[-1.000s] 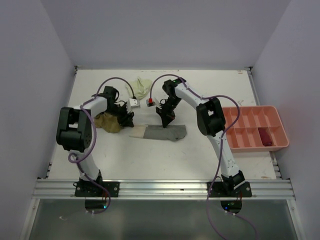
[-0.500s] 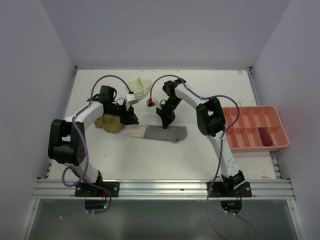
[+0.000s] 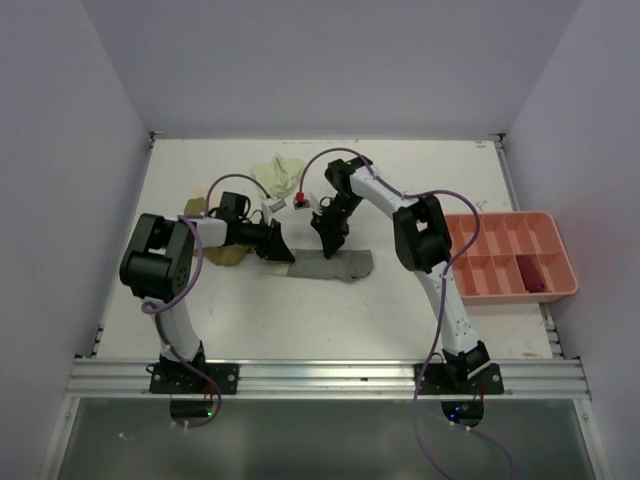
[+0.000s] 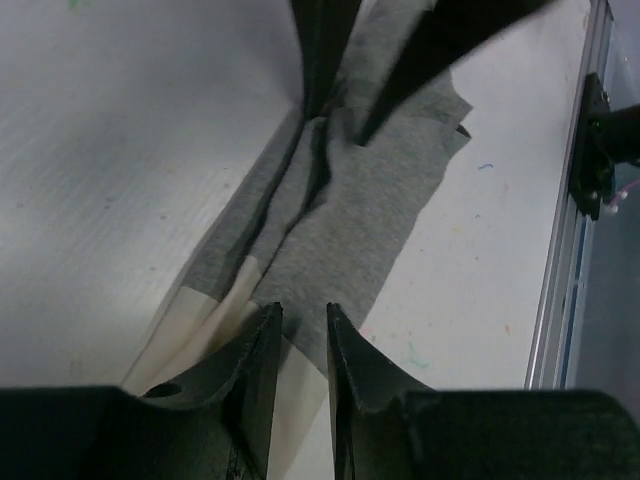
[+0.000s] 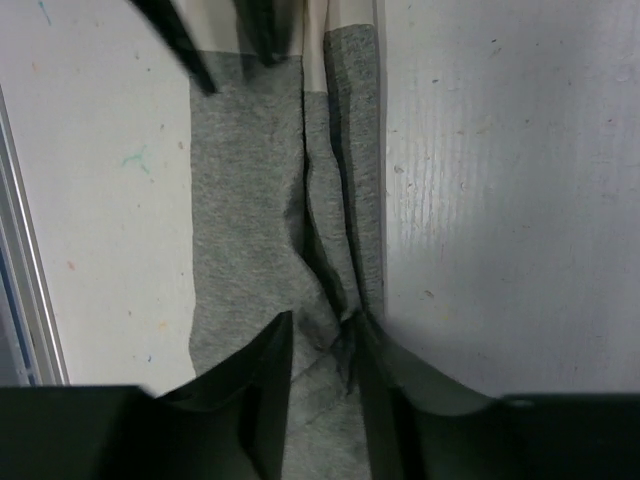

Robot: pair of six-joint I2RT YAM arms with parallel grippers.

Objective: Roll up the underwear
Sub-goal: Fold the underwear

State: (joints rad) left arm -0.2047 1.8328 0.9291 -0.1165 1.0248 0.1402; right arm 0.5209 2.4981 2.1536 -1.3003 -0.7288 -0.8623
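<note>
The grey underwear lies mid-table as a long folded strip with a creased ridge along it. My left gripper is at the strip's cream waistband end. In the left wrist view the left gripper stands narrowly open, with cloth showing in the gap. My right gripper is over the strip's middle. Seen from the right wrist, the right gripper is open astride the ridge of the grey underwear. Olive-tan underwear lies left, pale yellow-green underwear behind.
A salmon-pink tray with compartments sits at the right edge, with a dark red garment in one front compartment. A metal rail runs along the table's near edge. Purple cables loop above both arms.
My left gripper swung right, off the olive-tan garment, to the grey strip's waistband end, and its jaws narrowed. My right gripper's jaws opened where they stood on the grey cloth.
</note>
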